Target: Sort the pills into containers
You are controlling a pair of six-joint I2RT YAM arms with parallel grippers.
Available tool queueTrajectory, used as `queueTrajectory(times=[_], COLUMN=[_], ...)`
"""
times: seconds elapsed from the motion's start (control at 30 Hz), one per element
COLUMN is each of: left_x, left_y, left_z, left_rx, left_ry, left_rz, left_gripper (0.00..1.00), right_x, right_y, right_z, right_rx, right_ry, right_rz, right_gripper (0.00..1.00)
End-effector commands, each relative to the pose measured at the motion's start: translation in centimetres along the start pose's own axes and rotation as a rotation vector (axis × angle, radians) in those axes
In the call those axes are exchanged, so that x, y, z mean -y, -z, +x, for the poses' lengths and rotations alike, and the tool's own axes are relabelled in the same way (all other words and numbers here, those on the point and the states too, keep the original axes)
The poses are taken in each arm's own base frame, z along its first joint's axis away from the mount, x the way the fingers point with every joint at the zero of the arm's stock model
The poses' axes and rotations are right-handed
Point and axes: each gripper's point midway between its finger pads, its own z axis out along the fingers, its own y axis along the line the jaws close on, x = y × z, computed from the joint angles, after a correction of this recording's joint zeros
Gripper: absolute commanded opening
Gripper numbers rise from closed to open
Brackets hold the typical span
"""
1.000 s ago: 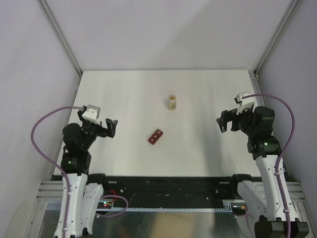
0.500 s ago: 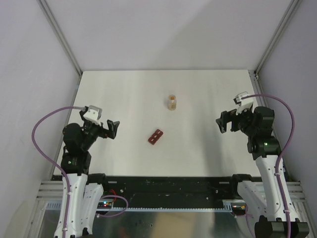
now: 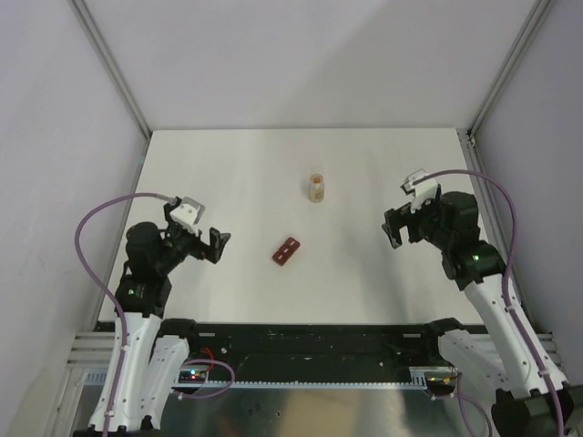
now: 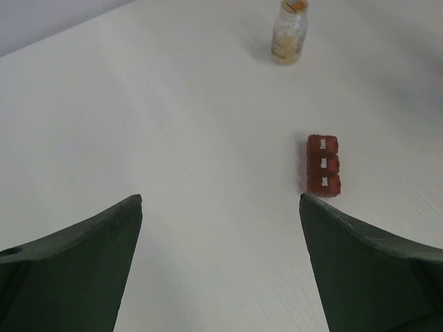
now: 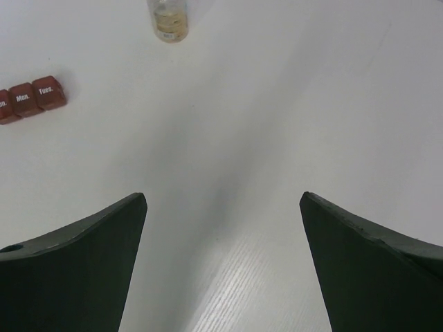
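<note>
On the white table [image 3: 237,173], the left gripper [image 3: 211,244] is seen at 9 o'clock from the containers [image 3: 288,249], its jaws spread wide with nothing between them. The right gripper [image 3: 393,228] is likewise spread and empty at 3 o'clock. The dark red strip lies near the table's middle, white lettering seen on its three tops. A small clear vial [image 3: 316,188] stands upright at 1 o'clock from the strip, well apart. The pills [image 4: 284,50] appear to be the yellowish mass inside the vial.

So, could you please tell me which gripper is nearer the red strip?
The left gripper: in the top view the gap to the strip is clearly shorter than from the right gripper.
</note>
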Motion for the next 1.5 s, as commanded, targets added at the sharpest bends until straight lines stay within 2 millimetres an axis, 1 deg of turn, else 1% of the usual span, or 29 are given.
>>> queueTrajectory(times=[0.0, 0.13, 0.3, 0.43, 0.53, 0.63, 0.77, 0.97, 1.17, 1.33, 1.47], left_x=[1.0, 1.9, 3.4, 4.9, 6.1, 7.6, 9.4, 11.4, 12.7, 13.4, 13.4], left_y=[-0.6, -1.7, -3.8, -5.6, -7.3, -8.9, -10.4, -12.2, -13.2, -13.8, -13.9], left_z=[-0.7, -0.1, 0.6, 1.4, 2.9, 4.5, 6.7, 8.5, 11.0, 12.7, 13.5], left_rx=[-0.014, -0.057, -0.130, -0.199, -0.277, -0.357, -0.454, -0.551, -0.645, -0.699, -0.723], left_ry=[-0.081, -0.097, -0.133, -0.133, -0.138, -0.137, -0.110, -0.076, -0.087, -0.123, -0.163], left_rz=[0.063, 0.108, 0.169, 0.230, 0.266, 0.305, 0.350, 0.360, 0.350, 0.330, 0.302], left_gripper=[0.98, 0.98, 0.98, 0.98, 0.98, 0.98, 0.98, 0.98, 0.97, 0.91, 0.87], right_x=[-0.1, -1.4, -2.7, -3.3, -3.3, -3.2, -2.7, -1.9, -1.3, -1.0, -0.8], right_y=[-1.9, -4.8, -7.9, -9.6, -10.3, -10.5, -10.2, -9.6, -9.2, -8.8, -8.5], right_z=[-3.8, -4.8, -5.2, -5.4, -5.5, -5.2, -4.6, -3.6, -3.1, -3.2, -3.1], right_rx=[0.070, 0.059, 0.054, 0.040, 0.037, 0.027, 0.000, -0.043, -0.060, -0.060, -0.065], right_ry=[0.078, 0.112, 0.126, 0.138, 0.131, 0.133, 0.134, 0.123, 0.117, 0.123, 0.118], right_rz=[-0.005, -0.052, -0.091, -0.107, -0.102, -0.097, -0.077, -0.062, -0.050, -0.038, -0.034], right_gripper=[1.00, 1.00, 1.00, 1.00, 1.00, 1.00, 1.00, 1.00, 1.00, 1.00, 1.00])
